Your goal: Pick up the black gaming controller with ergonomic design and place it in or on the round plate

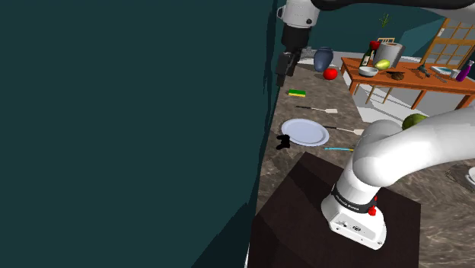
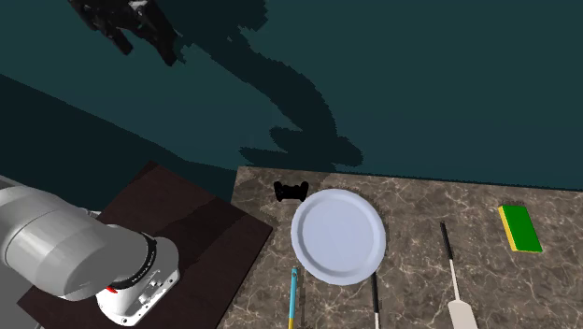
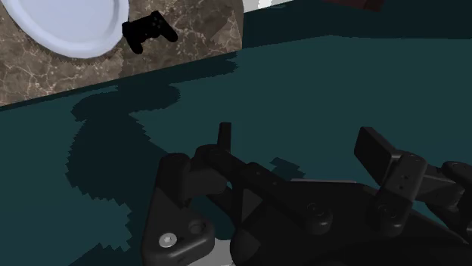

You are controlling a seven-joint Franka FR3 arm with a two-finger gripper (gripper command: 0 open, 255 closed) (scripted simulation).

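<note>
Controller: black, lies flat on the marbled counter, close to the edge that meets the teal wall. It sits just beside the rim of the round plate, on the plate's far-left side in the second exterior view. I cannot tell whether it touches the rim. It is not yet on the plate.

Judgement: the target is right alongside, so the carry should be short. The wall crowds one side and the plate the other, so a descent from above looks safer than a sideways entry.

Gripper: the fingers stand apart with nothing between them. It hangs high over the counter, close to the wall, well apart from the controller. It is toward the near end of the counter, the end with the plate and controller.

Arm: it rises from the stand at the shoulder view's lower right, bends at the elbow, then reaches up and left with the hand pointing roughly down.

Step in hand, as judged: pre-grasp, with the approach to the controller not begun.
</note>
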